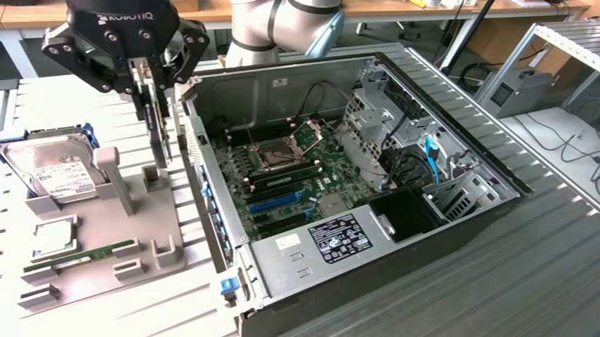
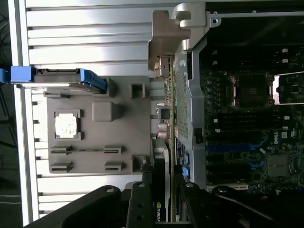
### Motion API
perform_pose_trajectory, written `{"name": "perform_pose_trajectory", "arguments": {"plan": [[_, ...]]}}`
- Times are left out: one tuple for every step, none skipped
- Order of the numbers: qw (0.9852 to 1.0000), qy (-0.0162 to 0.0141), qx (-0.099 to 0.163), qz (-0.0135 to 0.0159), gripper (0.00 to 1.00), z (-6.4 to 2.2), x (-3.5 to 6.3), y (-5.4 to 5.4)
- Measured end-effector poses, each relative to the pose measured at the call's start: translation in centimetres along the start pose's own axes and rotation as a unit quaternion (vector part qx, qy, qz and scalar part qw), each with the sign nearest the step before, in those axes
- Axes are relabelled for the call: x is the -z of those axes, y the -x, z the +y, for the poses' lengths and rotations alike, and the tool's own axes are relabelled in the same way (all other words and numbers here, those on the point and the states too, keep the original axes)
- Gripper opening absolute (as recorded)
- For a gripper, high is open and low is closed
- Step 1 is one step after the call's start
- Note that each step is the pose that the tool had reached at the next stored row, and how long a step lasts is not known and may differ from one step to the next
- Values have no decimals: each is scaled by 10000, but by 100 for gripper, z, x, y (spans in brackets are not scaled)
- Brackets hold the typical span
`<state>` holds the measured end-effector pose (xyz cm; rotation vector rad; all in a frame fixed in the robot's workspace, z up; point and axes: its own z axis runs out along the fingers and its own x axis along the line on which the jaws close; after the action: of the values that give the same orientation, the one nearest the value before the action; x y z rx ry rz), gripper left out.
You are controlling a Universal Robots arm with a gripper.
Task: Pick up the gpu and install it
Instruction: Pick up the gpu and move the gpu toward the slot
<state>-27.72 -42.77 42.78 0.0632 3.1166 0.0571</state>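
My gripper [image 1: 150,86] is shut on the gpu [image 1: 159,133], a thin dark card that hangs edge-down below the fingers. It is lifted above the grey holder tray [image 1: 94,281], just outside the near wall of the open computer case [image 1: 201,175]. In the wrist view the gripper [image 2: 161,192] clamps the card edge-on. The gpu [image 2: 164,118] runs away from the fingers, with a green logo near them and its pale metal bracket [image 2: 166,40] at the far end. It lies along the case wall [image 2: 194,95], beside the motherboard [image 2: 247,118].
The tray carries a silver hard drive [image 1: 56,168] in blue rails, a CPU [image 1: 56,235] and a green RAM stick [image 1: 80,256]. Inside the case are the motherboard [image 1: 281,168], blue expansion slots [image 1: 277,202], the power supply [image 1: 328,242] and drive cages [image 1: 394,133]. Ribbed table around.
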Motion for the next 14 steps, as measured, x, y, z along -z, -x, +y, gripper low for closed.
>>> {"name": "perform_pose_trajectory", "arguments": {"plan": [[10000,0,0,0,27,2,-1,44],[10000,0,0,0,27,3,-1,80],[10000,0,-1,0,27,5,-2,114],[10000,0,-1,1,27,6,-3,136],[10000,0,0,0,27,7,-4,165],[10000,0,0,0,27,8,-4,185],[10000,0,0,0,27,8,-5,205],[10000,0,0,0,27,9,-5,224],[10000,0,0,0,27,11,-6,268],[10000,0,0,0,27,12,-7,298],[10000,0,-1,0,27,13,-8,325],[10000,0,-1,0,27,14,-8,349],[10000,0,-1,1,27,15,-9,372],[10000,0,0,1,27,16,-9,398]]}}
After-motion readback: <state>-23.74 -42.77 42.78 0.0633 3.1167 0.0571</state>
